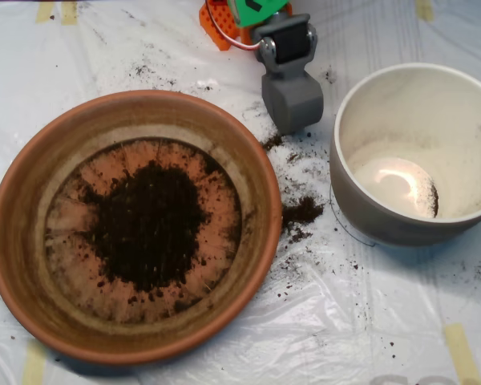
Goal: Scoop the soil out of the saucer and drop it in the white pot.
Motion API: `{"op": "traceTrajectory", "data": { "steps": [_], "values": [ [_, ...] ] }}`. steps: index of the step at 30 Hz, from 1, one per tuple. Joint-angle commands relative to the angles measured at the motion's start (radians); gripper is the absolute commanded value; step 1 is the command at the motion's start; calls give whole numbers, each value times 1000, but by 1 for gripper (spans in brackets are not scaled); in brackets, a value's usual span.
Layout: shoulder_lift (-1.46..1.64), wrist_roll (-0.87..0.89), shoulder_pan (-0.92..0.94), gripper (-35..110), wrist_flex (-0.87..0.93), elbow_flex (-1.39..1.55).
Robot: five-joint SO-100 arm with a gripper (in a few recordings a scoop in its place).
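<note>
A large terracotta saucer (pixel 32 200) fills the left half of the overhead view. A dark heap of soil (pixel 148 224) lies in its middle, with specks spread around it. The white pot (pixel 361 200) stands at the right, with only a thin smear of soil inside near its bottom. My grey scoop (pixel 293 100) hangs at the top centre, between the saucer's far rim and the pot, over the table cover. Its shells look closed together. A small clump of spilled soil (pixel 302 211) lies on the cover between saucer and pot.
A crinkled white plastic sheet (pixel 345 321) covers the table, dusted with soil crumbs near the scoop and the pot. Yellow tape strips (pixel 462 349) hold it down at the edges. The arm's orange base (pixel 220 28) sits at the top.
</note>
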Motion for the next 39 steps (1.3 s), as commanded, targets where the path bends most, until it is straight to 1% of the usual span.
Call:
{"op": "traceTrajectory", "data": {
  "steps": [1, 20, 24, 28, 31, 39],
  "values": [
    [77, -32, -21, 0, -11, -14],
    [77, -37, -21, 0, -15, -14],
    [77, -101, 0, 3, -23, -34],
    [77, -86, 46, 7, -23, -75],
    [77, -75, 55, 12, -14, -115],
    [77, -98, 75, 14, -2, -183]
  ]
}}
